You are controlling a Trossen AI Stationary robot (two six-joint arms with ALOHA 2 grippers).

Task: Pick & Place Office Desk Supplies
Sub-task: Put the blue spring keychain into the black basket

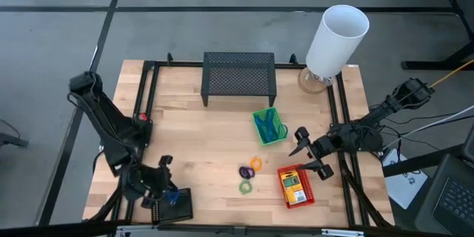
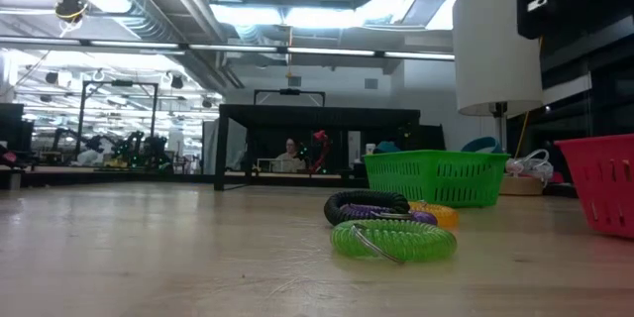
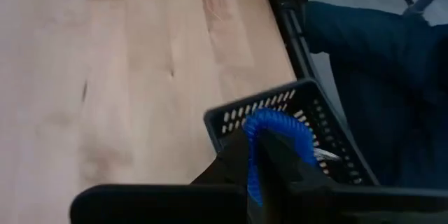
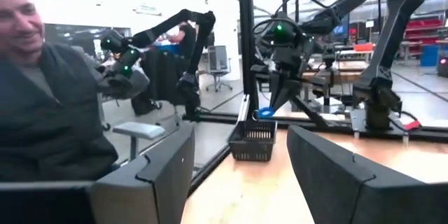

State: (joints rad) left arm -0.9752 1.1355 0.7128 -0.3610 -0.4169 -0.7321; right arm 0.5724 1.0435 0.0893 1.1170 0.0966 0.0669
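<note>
My left gripper [image 1: 167, 191] is at the table's near left corner, shut on a blue coil ring [image 3: 278, 127] just above the small black basket [image 1: 175, 207]. My right gripper [image 1: 311, 155] hovers open between the green basket [image 1: 269, 127], which holds blue band loops, and the red basket [image 1: 295, 187], which holds a yellow-and-green pack. Purple [image 1: 244, 171], orange [image 1: 256, 164] and green [image 1: 245, 187] rings lie flat on the wood at mid-table. In the low view the green ring [image 2: 393, 239] lies nearest, with the purple ring [image 2: 368, 205] behind it. My left gripper pinches the blue coil ring [image 3: 260, 122] between its two fingers [image 3: 234, 155], coming from above and pointing down. The ring [image 4: 264, 113] is lifted clear and sits over the open top of the black basket [image 4: 255, 143].
A wide black mesh stand [image 1: 238, 78] stands at the far middle, and a tall white cylinder [image 1: 337, 39] at the far right corner. A black frame rail [image 1: 148, 89] borders the tabletop. A person [image 4: 49, 105] sits beyond the table's near left corner. Bare wood [image 1: 200, 148] lies left of the rings.
</note>
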